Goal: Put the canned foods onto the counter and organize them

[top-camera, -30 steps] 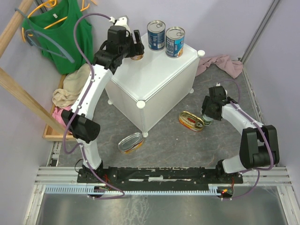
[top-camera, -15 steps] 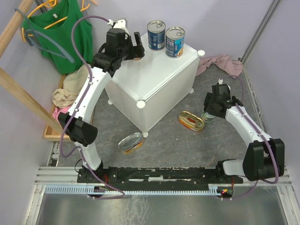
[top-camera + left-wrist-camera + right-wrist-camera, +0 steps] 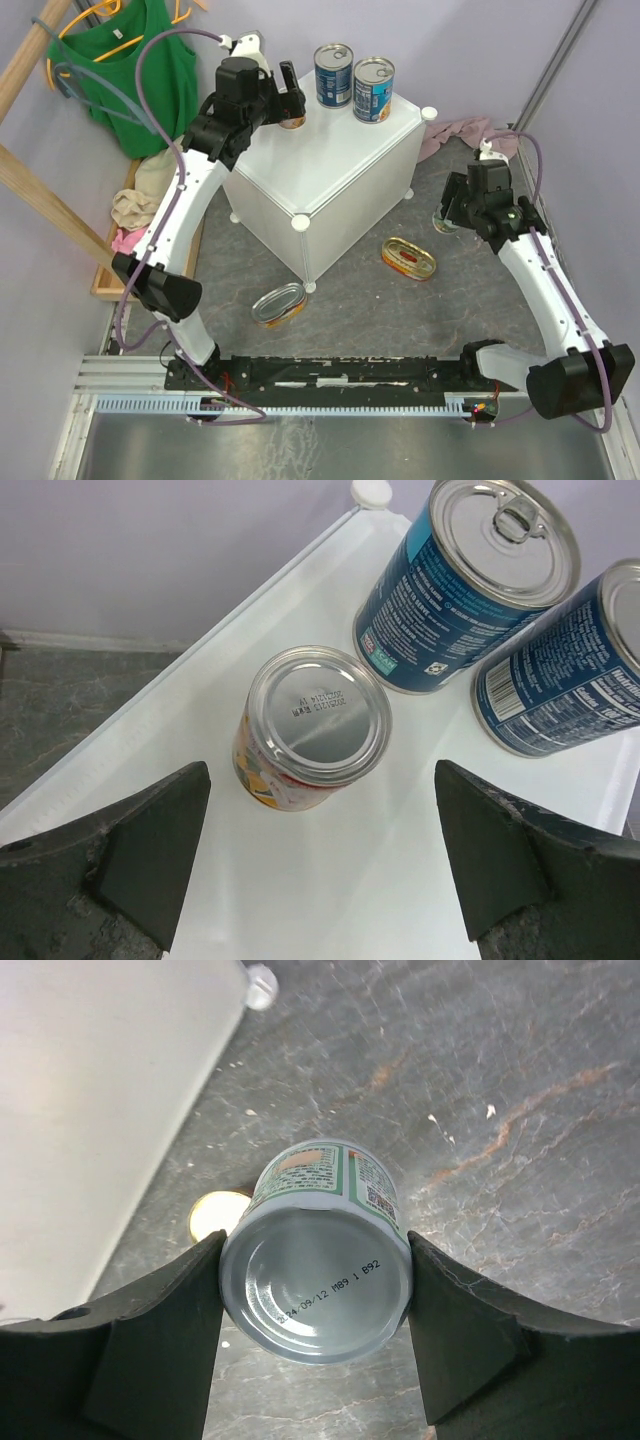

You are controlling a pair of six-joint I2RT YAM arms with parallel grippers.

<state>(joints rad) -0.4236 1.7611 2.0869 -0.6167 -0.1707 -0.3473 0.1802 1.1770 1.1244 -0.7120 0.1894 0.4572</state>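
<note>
White plastic, the tabletop [image 3: 330,880] of the cube cabinet carries three cans at the upper centre of the top view. The tall blue-labelled cans [image 3: 470,580] stand there with the small orange-red can [image 3: 318,720] upright just beside them. The left hand [image 3: 320,772] hovers over that small can, released, its fingers spread wide to either side and touching nothing.

At the right of the top view, the right hand [image 3: 314,1305] is clenched on the green-white can [image 3: 315,1250], gripping its sides over the grey floor [image 3: 520,1090]. Two oval tins [image 3: 408,258] lie on the floor at lower centre.

To do the carry well, raise the can above the cabinet's edge before crossing. Aim for the bare patch next to the orange-red can, set it down flat, then let go. The left arm should probably draw clear first.
</note>
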